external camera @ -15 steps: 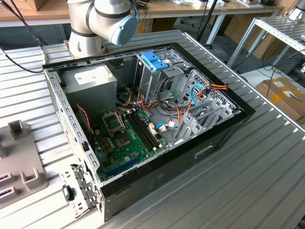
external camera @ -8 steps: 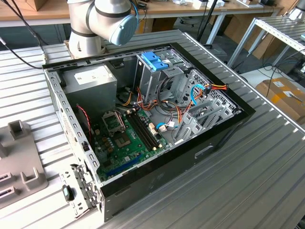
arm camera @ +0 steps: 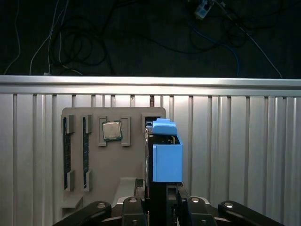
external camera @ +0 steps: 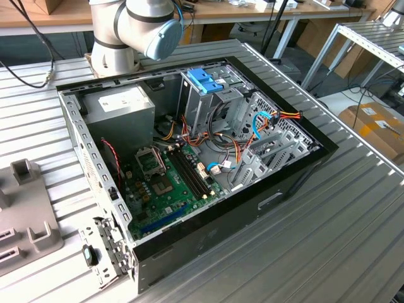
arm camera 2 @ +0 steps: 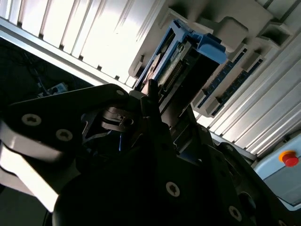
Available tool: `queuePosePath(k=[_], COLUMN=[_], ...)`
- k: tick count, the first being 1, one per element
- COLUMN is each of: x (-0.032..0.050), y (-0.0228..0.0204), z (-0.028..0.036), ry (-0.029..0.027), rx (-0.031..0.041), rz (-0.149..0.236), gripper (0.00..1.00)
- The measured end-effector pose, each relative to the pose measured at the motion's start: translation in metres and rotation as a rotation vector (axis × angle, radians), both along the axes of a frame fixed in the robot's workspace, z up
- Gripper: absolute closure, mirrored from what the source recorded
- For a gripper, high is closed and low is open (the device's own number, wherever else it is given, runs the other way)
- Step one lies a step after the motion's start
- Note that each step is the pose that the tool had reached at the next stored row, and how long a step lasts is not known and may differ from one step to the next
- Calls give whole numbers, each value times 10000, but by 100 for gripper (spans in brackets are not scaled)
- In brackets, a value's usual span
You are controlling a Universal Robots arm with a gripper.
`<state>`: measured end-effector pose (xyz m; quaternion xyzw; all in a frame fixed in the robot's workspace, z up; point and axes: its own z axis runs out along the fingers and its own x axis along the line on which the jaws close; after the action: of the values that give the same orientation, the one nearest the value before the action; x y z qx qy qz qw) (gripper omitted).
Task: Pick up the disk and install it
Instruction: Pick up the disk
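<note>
Disk (arm camera: 167,162): one, upright in gripper; two memory sticks (arm camera: 67,150), one chip (arm camera: 111,130).

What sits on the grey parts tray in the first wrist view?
A square chip and two memory sticks. The gripper covers the disk's near end.

- A ribbed metal table (external camera: 353,214) spans the foreground.
- Wooden desks (external camera: 25,17) stand behind it.
- A metal rack (external camera: 372,43) and a cardboard box (external camera: 379,126) sit at the exterior view's right.
- In the first wrist view, cables (arm camera: 75,42) lie on a dark floor (arm camera: 141,28).

exterior view: high, angled down at pc case (external camera: 252,208); both wrist views: close-up, share fixture plate (arm camera: 122,165) (arm camera 2: 237,23)
</note>
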<state>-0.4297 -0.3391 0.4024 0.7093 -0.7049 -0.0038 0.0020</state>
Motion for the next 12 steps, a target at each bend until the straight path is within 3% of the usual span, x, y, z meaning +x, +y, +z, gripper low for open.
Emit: queuePosePath(k=[6,9,12], x=[1,0,0], y=[0,0,0], z=[21,105,237], ry=[5,2,2], rx=[-2,-1,-2], rz=[0,0,0], gripper=[65,65,65])
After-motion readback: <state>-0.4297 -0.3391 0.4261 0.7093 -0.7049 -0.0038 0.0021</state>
